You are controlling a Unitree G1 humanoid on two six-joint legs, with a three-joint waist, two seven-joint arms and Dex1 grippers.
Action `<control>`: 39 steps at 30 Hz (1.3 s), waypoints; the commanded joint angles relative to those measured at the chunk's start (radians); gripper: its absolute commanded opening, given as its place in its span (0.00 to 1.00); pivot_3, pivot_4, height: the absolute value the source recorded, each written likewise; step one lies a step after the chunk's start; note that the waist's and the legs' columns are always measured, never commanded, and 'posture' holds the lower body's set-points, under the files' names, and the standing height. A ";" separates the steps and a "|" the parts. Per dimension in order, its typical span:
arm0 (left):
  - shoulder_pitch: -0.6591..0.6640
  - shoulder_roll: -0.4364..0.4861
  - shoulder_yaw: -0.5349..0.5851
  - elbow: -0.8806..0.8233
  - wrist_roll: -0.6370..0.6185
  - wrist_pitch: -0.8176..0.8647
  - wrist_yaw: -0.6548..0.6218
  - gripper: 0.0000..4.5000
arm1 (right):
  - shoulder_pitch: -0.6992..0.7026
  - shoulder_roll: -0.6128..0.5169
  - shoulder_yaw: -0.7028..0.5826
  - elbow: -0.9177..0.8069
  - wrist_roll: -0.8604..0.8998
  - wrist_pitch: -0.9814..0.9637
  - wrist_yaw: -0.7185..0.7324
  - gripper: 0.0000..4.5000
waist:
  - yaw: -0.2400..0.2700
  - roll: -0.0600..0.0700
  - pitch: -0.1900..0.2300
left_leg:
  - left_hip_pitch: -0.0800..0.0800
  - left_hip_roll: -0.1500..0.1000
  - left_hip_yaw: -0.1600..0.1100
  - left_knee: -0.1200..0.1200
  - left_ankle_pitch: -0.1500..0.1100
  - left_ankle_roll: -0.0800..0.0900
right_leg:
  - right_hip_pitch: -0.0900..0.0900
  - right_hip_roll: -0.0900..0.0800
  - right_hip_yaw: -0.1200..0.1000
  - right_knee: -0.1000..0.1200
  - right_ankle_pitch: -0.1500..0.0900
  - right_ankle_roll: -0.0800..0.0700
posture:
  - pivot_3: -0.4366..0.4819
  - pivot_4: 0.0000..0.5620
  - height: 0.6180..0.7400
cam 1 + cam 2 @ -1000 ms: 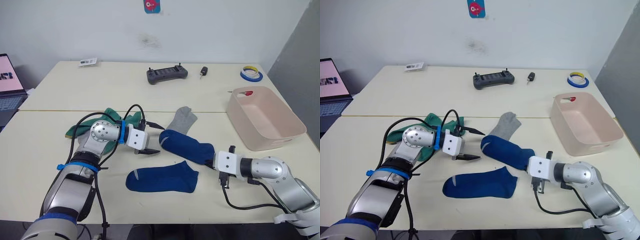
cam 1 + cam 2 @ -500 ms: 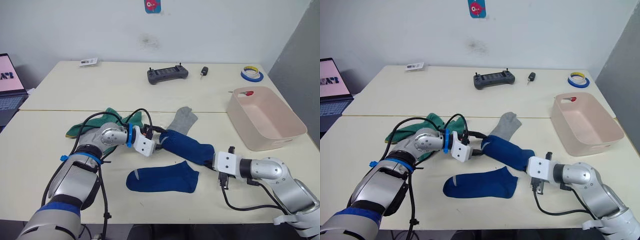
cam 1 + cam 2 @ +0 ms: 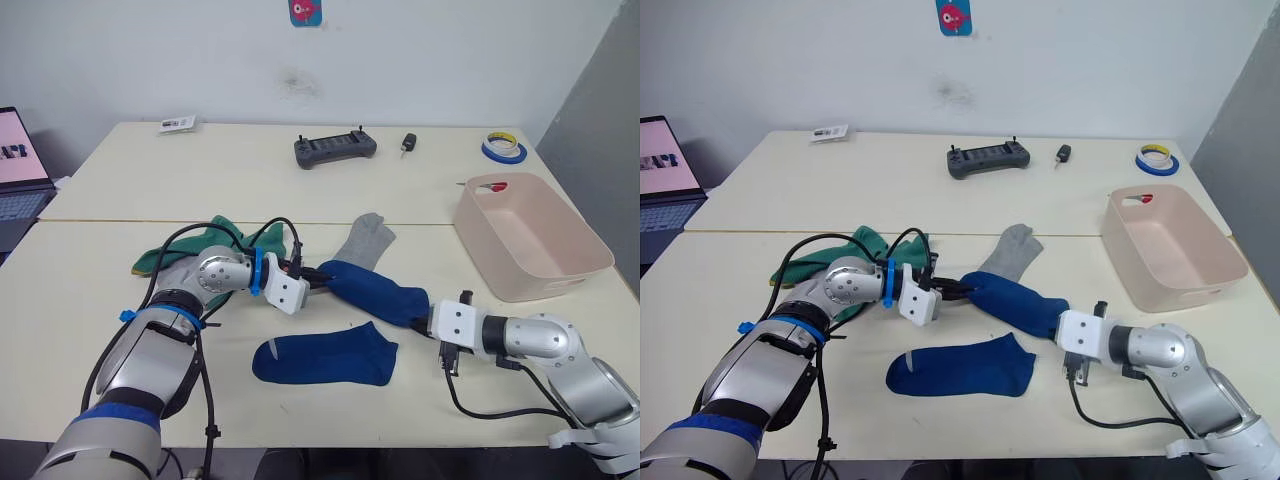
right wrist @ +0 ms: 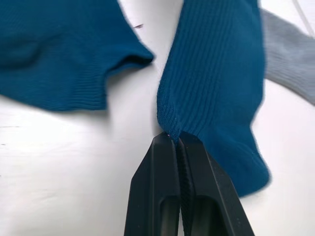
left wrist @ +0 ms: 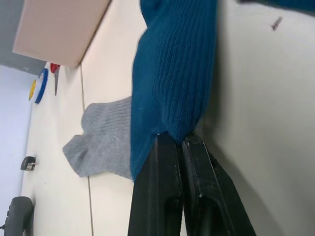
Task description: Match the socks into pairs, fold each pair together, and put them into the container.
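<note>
1. No brand or writing could be read anywhere; the small card (image 3: 176,124) at the table's far left and the red-and-blue sticker (image 3: 304,11) on the wall were too small to make out.
2. The left gripper (image 3: 958,290) was pinched tight on one end of a dark blue sock (image 3: 375,291); a second earlier its fingers stood open and short of that sock, and half a second earlier they had only just reached it.
3. The right gripper (image 4: 175,140) was clamped on the same sock's other end, as it was a second before, so the sock was stretched between the two grippers.
4. The second dark blue sock (image 3: 325,361) lay flat just in front of the held one, unmoved.
5. A grey sock (image 3: 364,240) lay behind the held sock, partly under it, and green socks (image 3: 215,243) sat bunched behind the left arm.
6. The container (image 3: 532,236) stood at the right side of the table, well apart from the socks.
</note>
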 commanded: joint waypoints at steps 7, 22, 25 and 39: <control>0.044 0.075 0.134 -0.345 -0.491 0.548 -0.511 0.00 | -0.087 0.015 -0.153 -0.129 0.178 0.126 0.003 0.00 | -0.007 0.000 0.000 | 0.000 0.001 0.000 0.000 0.000 -0.001 | 0.000 0.001 0.000 0.000 0.000 0.000 | 0.48 0.27 1.00; 0.320 0.627 0.183 -1.276 -1.014 1.946 -0.690 0.00 | -0.179 0.014 -0.332 -0.373 1.055 0.832 -0.087 0.00 | -0.006 0.001 0.001 | 0.000 0.003 -0.005 0.000 -0.002 0.004 | 0.001 0.001 0.002 0.000 0.000 0.000 | 0.48 0.27 1.00; 0.397 0.712 0.216 -1.370 -1.096 2.077 -0.690 0.00 | -0.174 -0.010 -0.344 -0.359 1.220 0.900 -0.157 0.00 | -0.006 0.002 0.002 | 0.000 0.003 -0.005 0.000 -0.002 0.004 | 0.001 0.000 0.002 0.000 -0.001 -0.001 | 0.48 0.27 1.00; 0.638 0.567 0.157 -1.316 -0.889 2.075 -0.525 0.00 | -0.254 0.085 -0.071 -0.135 1.065 0.968 -0.380 0.00 | -0.004 0.003 0.003 | 0.000 0.002 -0.004 0.000 -0.003 0.006 | -0.001 0.001 0.003 0.000 -0.001 -0.001 | 0.48 0.27 1.00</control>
